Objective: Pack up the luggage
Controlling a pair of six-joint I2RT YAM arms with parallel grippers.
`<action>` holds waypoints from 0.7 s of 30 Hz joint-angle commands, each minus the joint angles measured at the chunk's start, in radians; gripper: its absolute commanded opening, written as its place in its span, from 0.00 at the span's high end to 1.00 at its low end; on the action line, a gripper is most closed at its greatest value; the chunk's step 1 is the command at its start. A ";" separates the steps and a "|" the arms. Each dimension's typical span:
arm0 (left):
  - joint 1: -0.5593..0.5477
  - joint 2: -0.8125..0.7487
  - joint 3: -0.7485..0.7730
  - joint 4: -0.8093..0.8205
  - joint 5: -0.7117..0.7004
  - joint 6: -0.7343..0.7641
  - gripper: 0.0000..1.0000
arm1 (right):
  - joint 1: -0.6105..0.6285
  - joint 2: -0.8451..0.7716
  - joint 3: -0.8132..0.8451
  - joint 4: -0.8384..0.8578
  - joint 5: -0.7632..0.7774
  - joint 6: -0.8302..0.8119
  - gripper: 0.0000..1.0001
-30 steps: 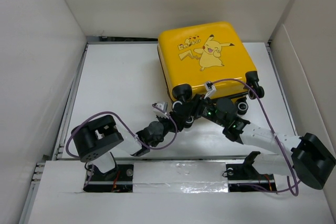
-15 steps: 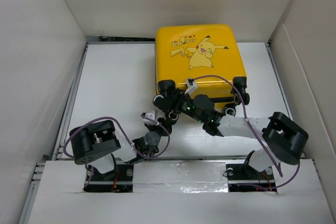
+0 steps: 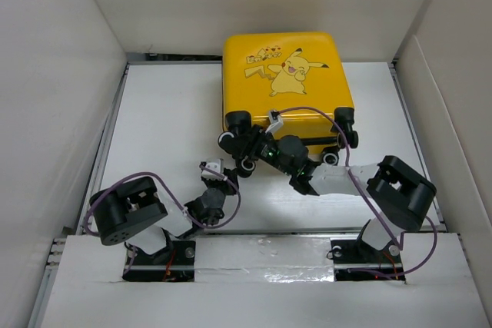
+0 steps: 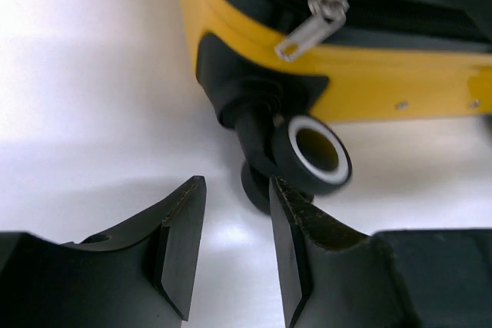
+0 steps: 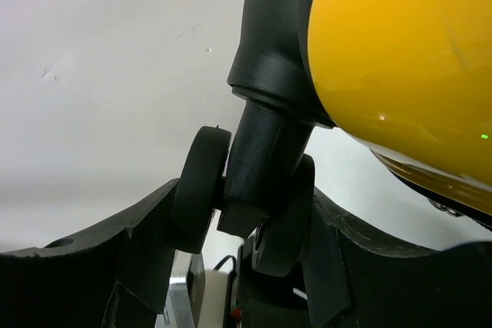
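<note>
Clamping right gripper (image 5: 246, 213) on a black wheel (image 5: 201, 186) of the small yellow hard-shell suitcase (image 3: 280, 82) lying flat, far across the white table (image 3: 161, 113); hovering left gripper (image 4: 234, 190) half-open, empty; probably handling light, stiff, slippery (gripping wheels, not shell).

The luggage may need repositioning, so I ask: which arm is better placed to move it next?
Right. The right gripper clamps a wheel of the luggage, so it could likely drag it at once. The left gripper hangs open and empty, just short of a wheel.
</note>
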State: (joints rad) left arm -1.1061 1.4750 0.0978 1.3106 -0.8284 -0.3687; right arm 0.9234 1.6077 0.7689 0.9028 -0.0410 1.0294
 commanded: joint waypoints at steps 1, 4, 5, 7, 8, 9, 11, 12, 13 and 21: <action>0.051 -0.019 0.052 0.694 0.066 0.051 0.64 | 0.025 -0.126 0.047 0.429 -0.244 0.069 0.86; 0.090 0.008 0.072 0.736 0.126 0.045 0.62 | 0.025 -0.127 0.053 0.410 -0.255 0.063 0.85; 0.100 0.019 0.083 0.757 0.150 0.040 0.61 | 0.025 -0.123 0.053 0.426 -0.257 0.072 0.85; 0.123 0.021 0.095 0.757 0.193 0.034 0.59 | 0.025 -0.108 0.050 0.445 -0.264 0.086 0.85; 0.123 0.021 0.106 0.757 0.204 0.033 0.58 | 0.025 -0.103 0.047 0.467 -0.266 0.096 0.85; 0.140 0.016 0.111 0.757 0.215 0.024 0.55 | 0.025 -0.100 0.047 0.476 -0.270 0.101 0.85; 0.170 0.019 0.128 0.757 0.306 0.005 0.54 | 0.034 -0.095 0.049 0.481 -0.278 0.104 0.85; 0.181 0.025 0.134 0.757 0.322 -0.007 0.53 | 0.034 -0.094 0.055 0.479 -0.286 0.103 0.85; 0.181 0.030 0.144 0.757 0.340 -0.006 0.53 | 0.034 -0.092 0.066 0.476 -0.296 0.101 0.85; 0.181 -0.007 0.172 0.757 0.348 0.005 0.51 | 0.034 -0.107 0.063 0.469 -0.307 0.095 0.85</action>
State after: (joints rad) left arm -0.9394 1.4940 0.1974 1.3437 -0.5297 -0.3847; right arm 0.9024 1.5848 0.7521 0.9360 -0.0711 1.0599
